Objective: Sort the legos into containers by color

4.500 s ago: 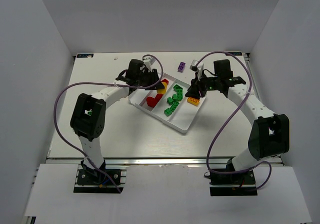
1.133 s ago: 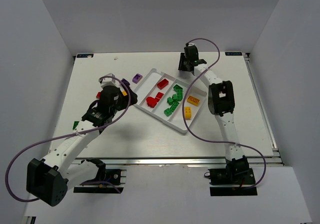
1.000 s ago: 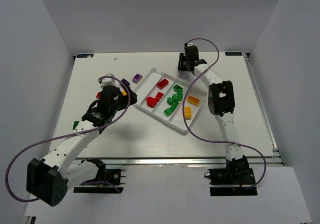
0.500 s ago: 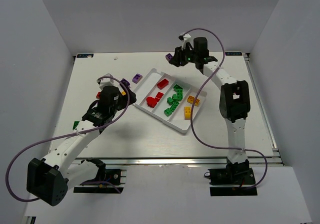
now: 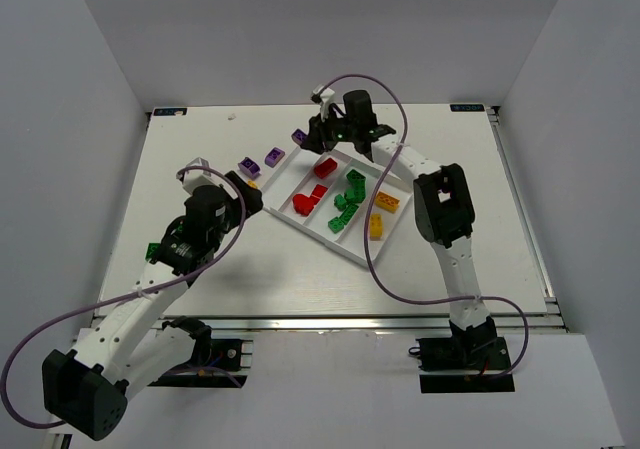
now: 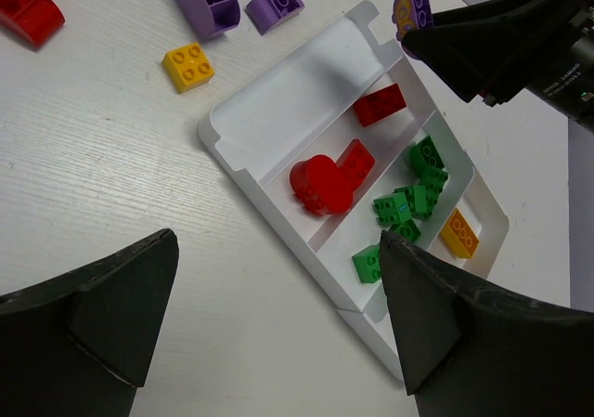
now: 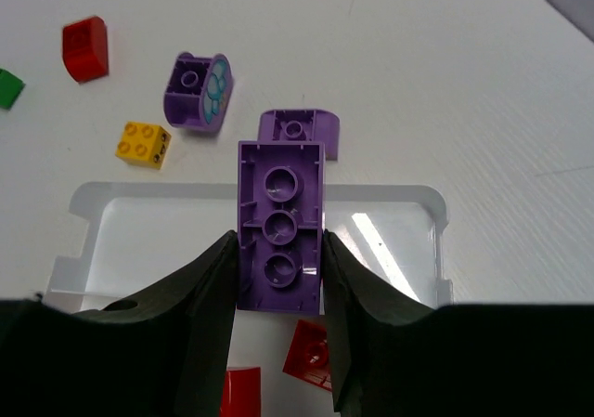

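- The right arm reached long from its base. Its elbow was bent beside the tray's [image 5: 310, 234] right side, and its forearm angled back-left toward the tray's far corner.
- The right gripper [image 7: 278, 241] was pinched narrow on a purple brick [image 7: 280, 185], one finger on each long side.
- The held purple brick was long, with its hollow underside and three round tubes facing the wrist camera.
- In the wrist view it sat over the far end of the tray's leftmost compartment. From above it showed right at the tray's far corner. How high it was above the tray was unclear.
- The left arm was folded, elbow low at the front-left, with the forearm running up toward the tray.
- The left gripper [image 6: 278, 250] was spread wide with nothing between its fingers, over the table [image 5: 280, 279] just left of the tray.
- The tray was white with four long compartments and lay diagonally at mid-table.
- The red bricks [image 5: 308, 201] were in the second compartment from the left.
- The green bricks [image 5: 345, 207] were heaped in the third compartment.
- The yellow bricks [image 5: 385, 204] were in the fourth compartment.
- Several pieces lay loose on the table, left of the tray's far end: two purple pieces [image 5: 250, 166], a small yellow brick [image 6: 188, 66] and a curved red piece [image 6: 23, 8].
- A green piece [image 5: 153, 252] lay well apart from the tray, beside the left arm.
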### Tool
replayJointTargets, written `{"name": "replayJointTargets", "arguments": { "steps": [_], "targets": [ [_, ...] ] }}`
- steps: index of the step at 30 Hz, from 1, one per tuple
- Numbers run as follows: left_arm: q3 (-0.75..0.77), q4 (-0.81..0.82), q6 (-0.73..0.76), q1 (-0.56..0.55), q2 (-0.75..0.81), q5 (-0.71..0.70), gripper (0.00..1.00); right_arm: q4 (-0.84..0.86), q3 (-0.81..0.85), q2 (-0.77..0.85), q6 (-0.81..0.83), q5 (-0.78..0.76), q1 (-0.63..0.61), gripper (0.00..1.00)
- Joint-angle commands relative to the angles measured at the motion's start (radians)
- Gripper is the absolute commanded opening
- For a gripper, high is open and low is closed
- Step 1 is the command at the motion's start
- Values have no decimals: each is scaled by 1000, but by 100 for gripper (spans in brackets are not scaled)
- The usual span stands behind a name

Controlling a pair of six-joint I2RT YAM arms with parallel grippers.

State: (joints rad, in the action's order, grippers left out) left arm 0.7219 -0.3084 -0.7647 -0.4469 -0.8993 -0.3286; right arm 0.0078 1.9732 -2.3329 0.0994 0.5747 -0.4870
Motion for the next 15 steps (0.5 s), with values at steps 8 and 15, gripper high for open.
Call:
{"name": "replayJointTargets", "arguments": {
  "steps": [8,15],
  "targets": [
    [2,-50,-22,7,19,-46,98,-6,41,-48,75,-98,-16,26],
    [11,-80,-48,7,16,-67,98,-3,59,-86,118,-127,-24,34]
  ]
}}
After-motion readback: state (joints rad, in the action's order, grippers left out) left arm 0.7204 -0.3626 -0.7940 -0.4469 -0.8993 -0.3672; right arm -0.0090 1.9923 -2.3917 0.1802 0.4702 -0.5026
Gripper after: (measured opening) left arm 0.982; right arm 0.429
